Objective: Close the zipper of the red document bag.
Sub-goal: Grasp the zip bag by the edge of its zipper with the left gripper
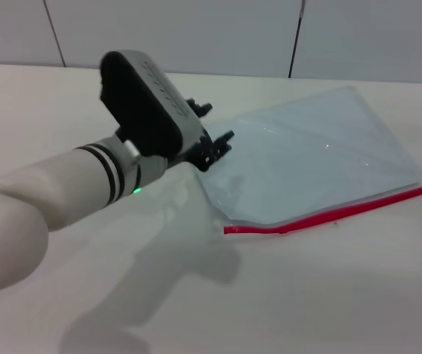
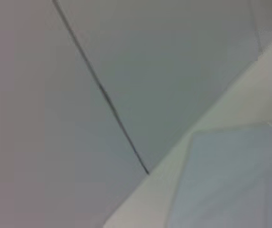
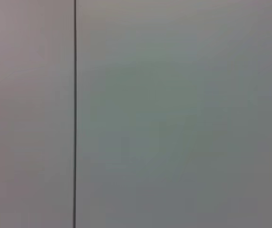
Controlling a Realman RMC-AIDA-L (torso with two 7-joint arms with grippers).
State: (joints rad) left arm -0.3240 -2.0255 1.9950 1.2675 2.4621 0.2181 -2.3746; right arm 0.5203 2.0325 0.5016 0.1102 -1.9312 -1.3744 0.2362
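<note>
One left gripper (image 1: pixel 212 136) hovered at the left edge of the red document bag (image 1: pixel 318 158), its jaws apart; the bag lay flat on the white table (image 1: pixel 329 295), the zipper (image 1: pixel 329 216) along its near edge; the right gripper was out of view.

Bare worktop (image 1: pixel 329 295) lies along the zipper (image 1: pixel 329 214) on the near side of the red document bag (image 1: pixel 307 166). The left claw (image 1: pixel 215 136) crowds the bag's left corner; the wall (image 1: pixel 196 33) closes the far side.
</note>
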